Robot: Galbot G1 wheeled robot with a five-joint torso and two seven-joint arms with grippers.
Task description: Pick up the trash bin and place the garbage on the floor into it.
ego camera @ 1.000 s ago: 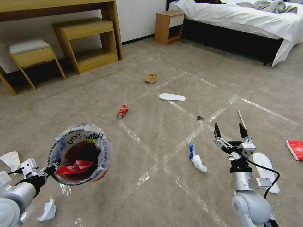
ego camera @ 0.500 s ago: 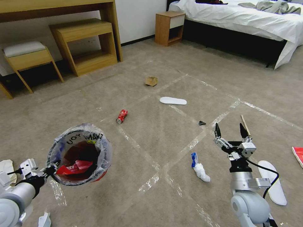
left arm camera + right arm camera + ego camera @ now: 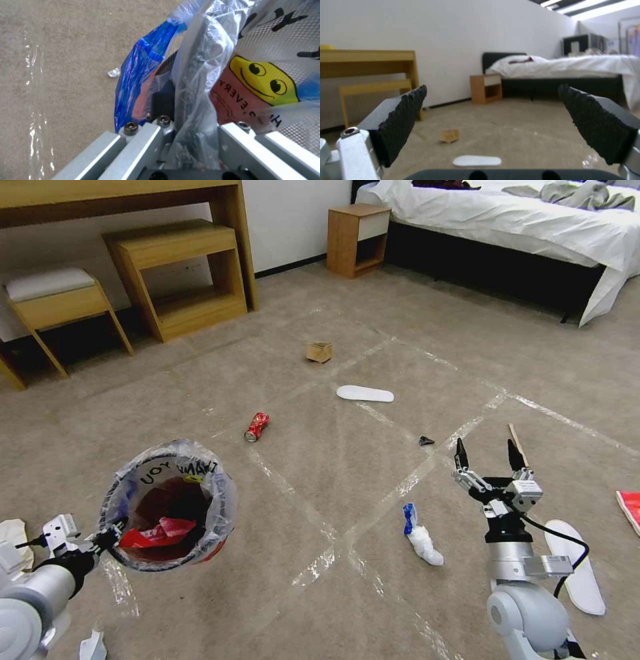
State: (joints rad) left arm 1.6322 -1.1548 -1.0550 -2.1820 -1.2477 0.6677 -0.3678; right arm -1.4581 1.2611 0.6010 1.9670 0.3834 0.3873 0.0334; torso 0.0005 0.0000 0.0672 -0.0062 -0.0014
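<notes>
Beige carpet floor (image 3: 320, 473) with shiny tape lines carries the garbage: a crushed can (image 3: 257, 426), a cardboard box (image 3: 319, 351) and a white slipper (image 3: 365, 393). Compared with half a second ago almost nothing has changed. The left gripper (image 3: 107, 537) still pinches the rim of the trash bin (image 3: 170, 507), held above the floor. The right gripper (image 3: 485, 455) stays raised, jaws spread wide, near a crumpled paper (image 3: 420, 533).

A crushed red metal can (image 3: 257, 426) lies ahead-left of the right gripper (image 3: 487, 453)'s spread jaws; a white-and-blue crumpled wad (image 3: 419, 535) lies behind-left.
</notes>
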